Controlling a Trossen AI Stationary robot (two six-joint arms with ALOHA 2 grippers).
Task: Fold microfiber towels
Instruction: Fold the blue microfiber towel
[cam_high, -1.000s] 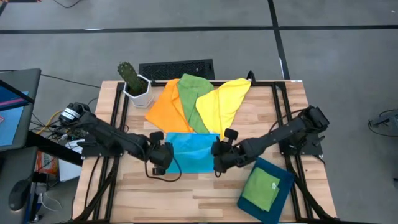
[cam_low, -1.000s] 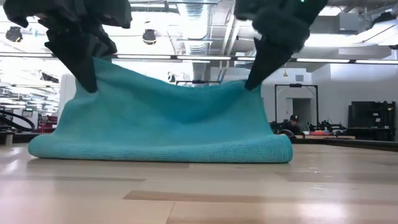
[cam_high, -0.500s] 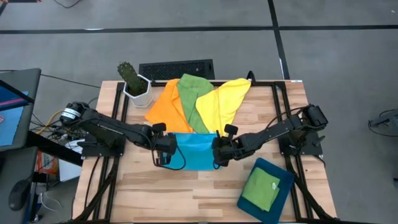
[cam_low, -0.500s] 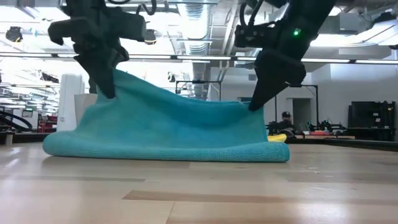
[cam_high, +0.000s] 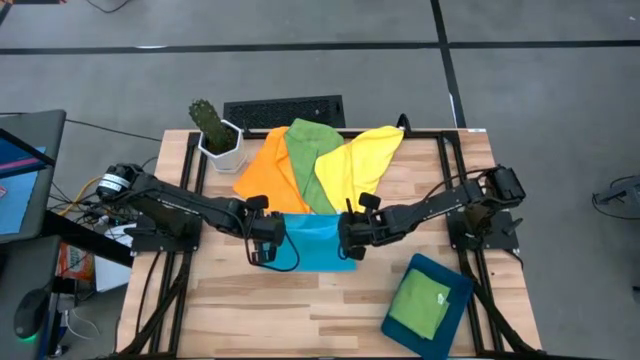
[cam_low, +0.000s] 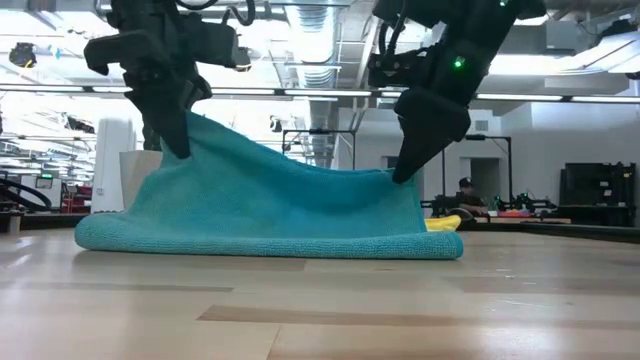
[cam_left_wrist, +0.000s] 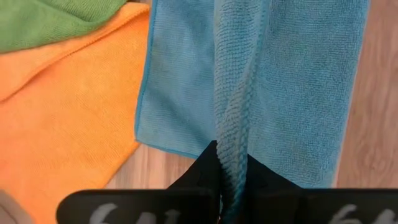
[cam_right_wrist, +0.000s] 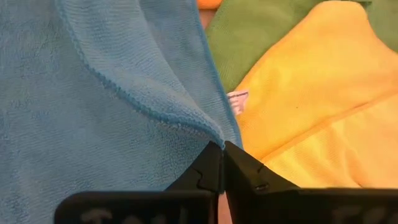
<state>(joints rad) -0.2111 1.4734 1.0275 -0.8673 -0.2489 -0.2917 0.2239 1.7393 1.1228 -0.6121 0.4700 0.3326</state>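
Observation:
The bright blue towel (cam_high: 318, 244) lies mid-table, its lower layer flat on the wood and its upper layer raised at two corners. My left gripper (cam_high: 266, 240) is shut on the left raised corner. At the right one is my right gripper (cam_high: 347, 237), also shut. Beyond them, the orange towel (cam_high: 266, 170), a green towel (cam_high: 308, 158) and the yellow towel (cam_high: 362, 165) lie spread and overlapping on the table. A second green towel (cam_high: 420, 303) lies folded on a folded dark teal towel (cam_high: 456, 285). My left gripper pinches a bunched edge of the blue towel (cam_left_wrist: 227, 163) between its two fingers, coming steeply from above. That corner (cam_low: 186, 130) is lifted and the cloth slopes down from it to the table. My right gripper pinches the towel's other raised corner (cam_right_wrist: 210, 135) at its fingertips, slanting down from the right. This corner (cam_low: 398, 176) is held lower, and the cloth sags between the two holds.
A potted cactus (cam_high: 214, 128) stands at the far left corner, with a black keyboard (cam_high: 283, 110) behind the table's far edge. Bare wood lies along the near edge (cam_high: 300, 310).
Both grippers have carried the towel's raised corners toward the far edge and a little toward each other, laying the upper layer over the lower one. My right gripper has also sunk, so its corner hangs lower than the left one. The fold on the table has slid a little toward the far edge.

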